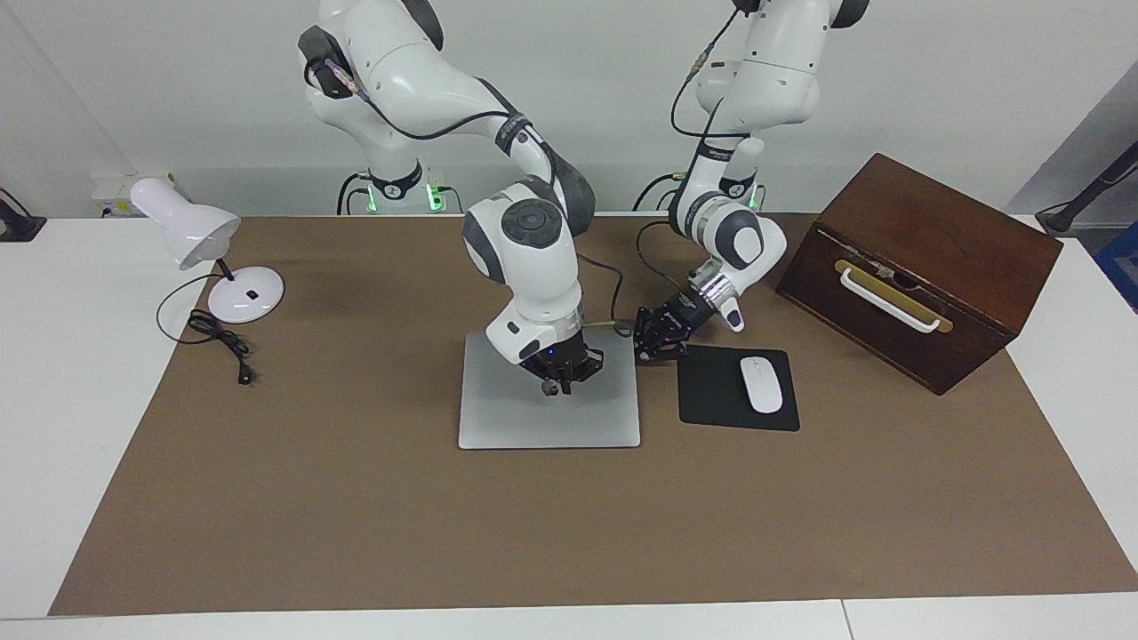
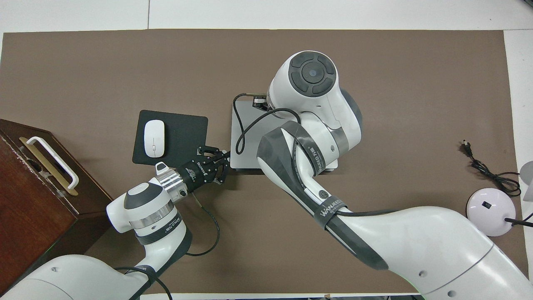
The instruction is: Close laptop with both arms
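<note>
The silver-grey laptop lies flat on the brown mat with its lid down. My right gripper points straight down, its fingers together, with the tips well above the lid's middle. My left gripper is shut, low at the laptop's corner nearer the robots, beside the mouse pad. In the overhead view the right arm covers most of the laptop, and the left gripper sits at its edge. The right gripper itself is hidden there.
A black mouse pad with a white mouse lies beside the laptop toward the left arm's end. A brown wooden box with a white handle stands past it. A white desk lamp and its cord stand at the right arm's end.
</note>
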Action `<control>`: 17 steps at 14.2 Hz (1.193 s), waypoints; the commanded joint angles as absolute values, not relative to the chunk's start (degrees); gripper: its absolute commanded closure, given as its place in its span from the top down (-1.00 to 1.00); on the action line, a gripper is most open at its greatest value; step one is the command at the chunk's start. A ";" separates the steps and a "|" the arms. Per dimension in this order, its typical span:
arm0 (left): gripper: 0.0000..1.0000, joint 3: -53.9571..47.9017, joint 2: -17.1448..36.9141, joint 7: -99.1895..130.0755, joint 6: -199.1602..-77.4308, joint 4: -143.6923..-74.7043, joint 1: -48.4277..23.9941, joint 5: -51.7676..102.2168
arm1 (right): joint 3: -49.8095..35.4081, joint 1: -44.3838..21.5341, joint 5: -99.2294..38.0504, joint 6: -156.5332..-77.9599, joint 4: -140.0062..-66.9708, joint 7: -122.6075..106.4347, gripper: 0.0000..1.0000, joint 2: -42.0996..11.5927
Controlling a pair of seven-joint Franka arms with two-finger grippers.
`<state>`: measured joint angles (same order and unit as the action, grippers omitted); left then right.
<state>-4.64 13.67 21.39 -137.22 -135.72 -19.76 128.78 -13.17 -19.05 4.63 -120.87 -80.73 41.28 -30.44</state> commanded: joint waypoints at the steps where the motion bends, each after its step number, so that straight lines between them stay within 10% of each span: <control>1: -1.00 -4.83 14.15 20.13 -135.88 -135.44 -18.90 129.90 | -13.18 -18.28 5.10 -119.80 -80.95 39.47 -1.00 -27.43; 17: -1.00 -4.75 13.89 18.54 -135.53 -134.47 -14.68 129.11 | -13.18 -6.07 4.83 -110.40 -80.95 15.22 -1.00 -13.72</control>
